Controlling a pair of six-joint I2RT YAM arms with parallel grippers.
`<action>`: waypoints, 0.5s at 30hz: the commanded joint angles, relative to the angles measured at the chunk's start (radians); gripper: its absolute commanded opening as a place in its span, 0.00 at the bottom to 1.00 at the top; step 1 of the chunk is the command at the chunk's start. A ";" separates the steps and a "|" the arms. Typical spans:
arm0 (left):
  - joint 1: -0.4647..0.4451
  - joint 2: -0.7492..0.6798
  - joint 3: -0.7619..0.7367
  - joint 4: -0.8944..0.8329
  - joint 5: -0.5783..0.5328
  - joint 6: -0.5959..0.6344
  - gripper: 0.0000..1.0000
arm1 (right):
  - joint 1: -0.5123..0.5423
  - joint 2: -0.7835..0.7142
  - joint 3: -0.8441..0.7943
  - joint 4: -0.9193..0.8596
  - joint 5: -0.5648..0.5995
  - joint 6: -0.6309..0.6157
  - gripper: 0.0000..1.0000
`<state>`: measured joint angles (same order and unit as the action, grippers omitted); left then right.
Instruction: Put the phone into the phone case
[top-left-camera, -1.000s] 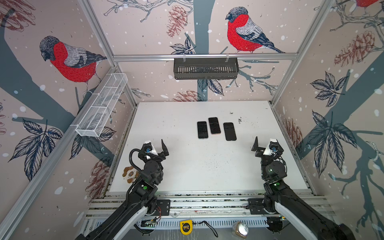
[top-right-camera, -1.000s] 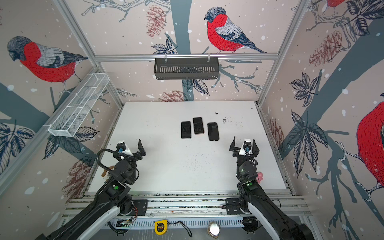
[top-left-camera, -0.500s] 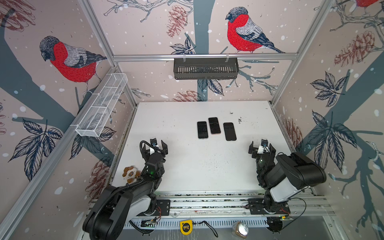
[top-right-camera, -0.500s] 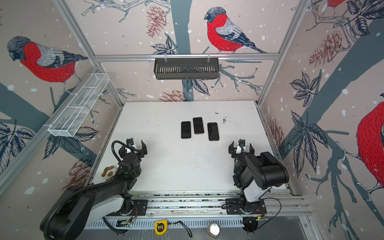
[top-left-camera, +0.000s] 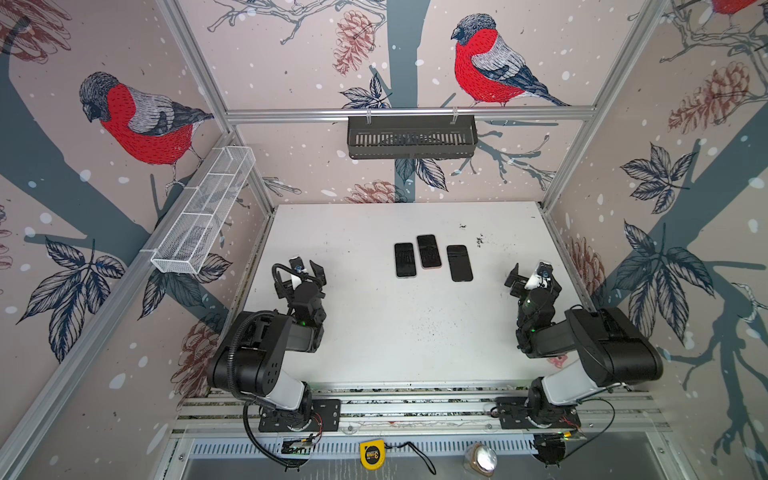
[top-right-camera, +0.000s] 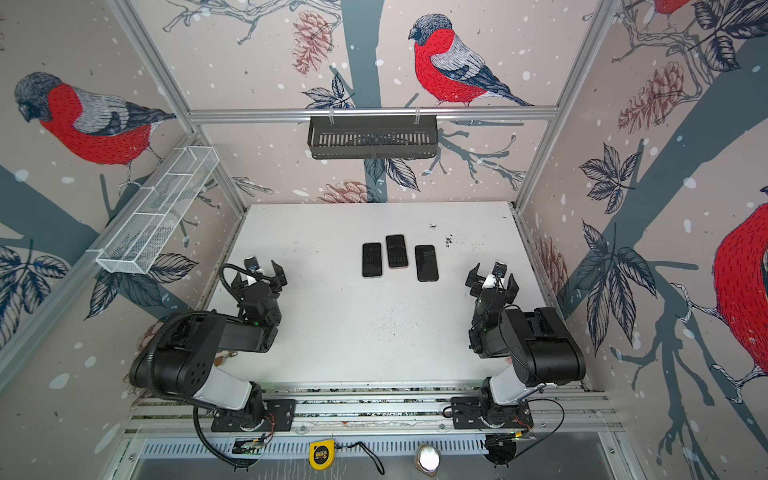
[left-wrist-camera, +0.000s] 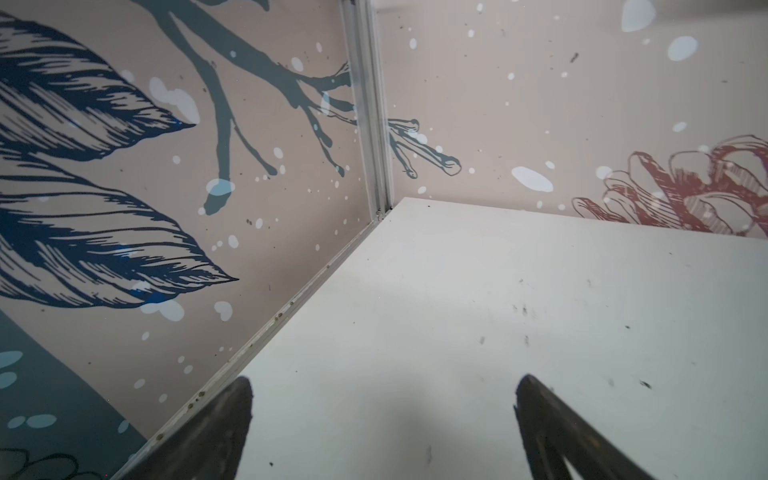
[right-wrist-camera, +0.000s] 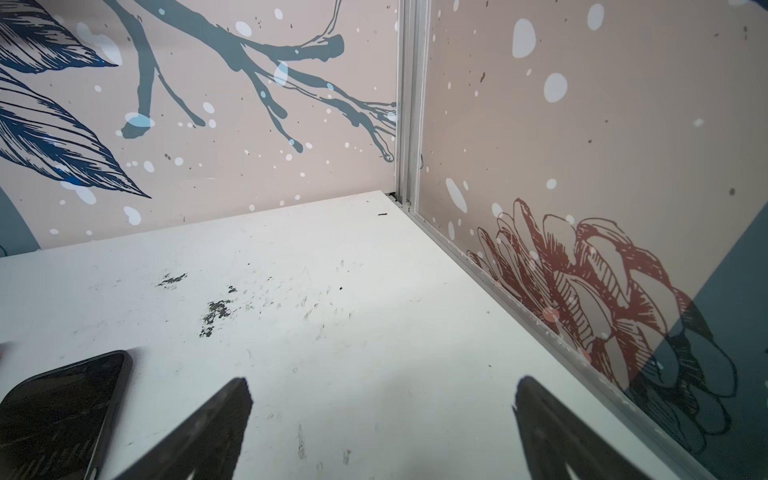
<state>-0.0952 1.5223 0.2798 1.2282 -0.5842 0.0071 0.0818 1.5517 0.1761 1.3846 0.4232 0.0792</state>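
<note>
Three flat black phone-shaped slabs lie side by side past the middle of the white table (top-left-camera: 395, 332): a left one (top-left-camera: 405, 259) (top-right-camera: 371, 259), a middle one (top-left-camera: 428, 251) (top-right-camera: 397, 251) and a right one (top-left-camera: 459, 262) (top-right-camera: 426, 262). I cannot tell which is the phone and which the phone case. My left gripper (top-left-camera: 300, 276) (top-right-camera: 257, 277) (left-wrist-camera: 382, 399) hovers open and empty near the left wall. My right gripper (top-left-camera: 534, 280) (top-right-camera: 493, 280) (right-wrist-camera: 383, 395) is open and empty near the right wall. The right slab (right-wrist-camera: 58, 411) lies just beside it.
A black slotted basket (top-left-camera: 411, 137) hangs on the back wall and a white wire basket (top-left-camera: 203, 216) on the left wall. Panel walls close in the table on three sides. A yellow tape measure (top-left-camera: 372, 454) lies below the front rail.
Both arms have folded up, their elbows rising into view near the front rail. The grippers stay open near the side walls. The three slabs have not moved.
</note>
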 joint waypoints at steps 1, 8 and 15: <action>0.023 -0.010 -0.001 -0.037 0.167 -0.069 0.98 | 0.000 -0.004 0.003 0.004 0.002 0.014 1.00; 0.004 0.020 -0.052 0.070 0.177 -0.044 0.99 | 0.000 -0.003 0.003 0.004 0.001 0.014 1.00; 0.003 0.029 -0.065 0.101 0.204 -0.028 0.99 | -0.012 -0.005 0.008 -0.010 -0.023 0.019 0.99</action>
<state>-0.0898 1.5604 0.2089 1.2865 -0.3763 -0.0250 0.0723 1.5497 0.1787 1.3754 0.4187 0.0830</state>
